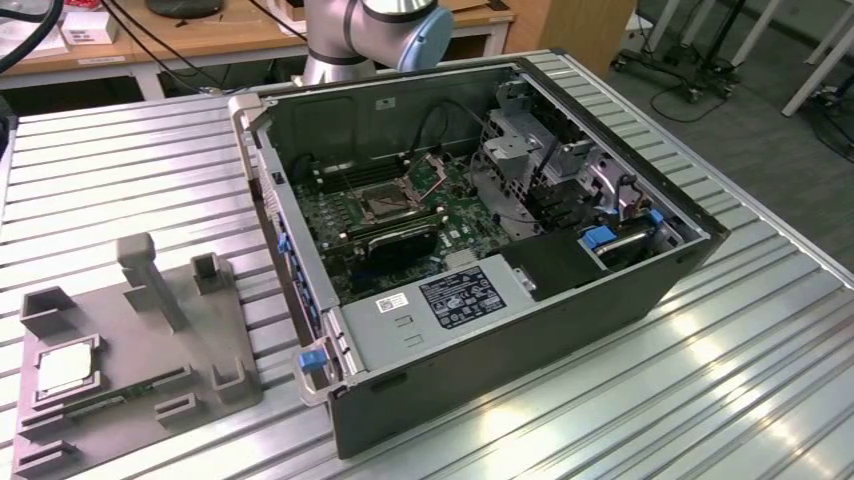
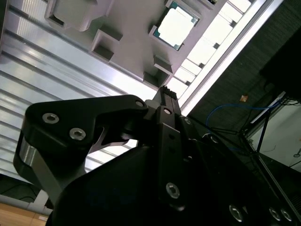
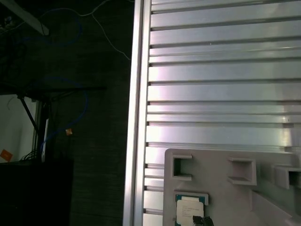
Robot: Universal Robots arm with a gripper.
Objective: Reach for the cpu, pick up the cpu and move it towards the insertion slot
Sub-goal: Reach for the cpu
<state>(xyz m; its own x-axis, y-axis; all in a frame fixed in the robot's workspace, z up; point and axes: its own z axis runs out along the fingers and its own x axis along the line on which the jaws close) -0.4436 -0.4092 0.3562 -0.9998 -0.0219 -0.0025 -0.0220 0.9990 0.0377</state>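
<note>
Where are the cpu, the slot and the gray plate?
cpu (image 1: 64, 372), exterior view, middle of its pale top.
slot (image 1: 384, 205), exterior view, dark centre inside its frame.
plate (image 1: 127, 350), exterior view, bare gray patch beside the cpu.

A robotics lab: an aluminium slatted workbench (image 1: 747, 380), an opened computer tower (image 1: 561, 330), cabled desks (image 1: 200, 40) and wheeled stands (image 1: 663, 72).

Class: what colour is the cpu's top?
The cpu top is pale silvery-cream; clearest in the second wrist view.

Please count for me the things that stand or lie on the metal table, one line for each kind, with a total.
cpu: 1
memory stick: 1
gray fixture plate: 1
open computer case: 1
Total: 4
</note>
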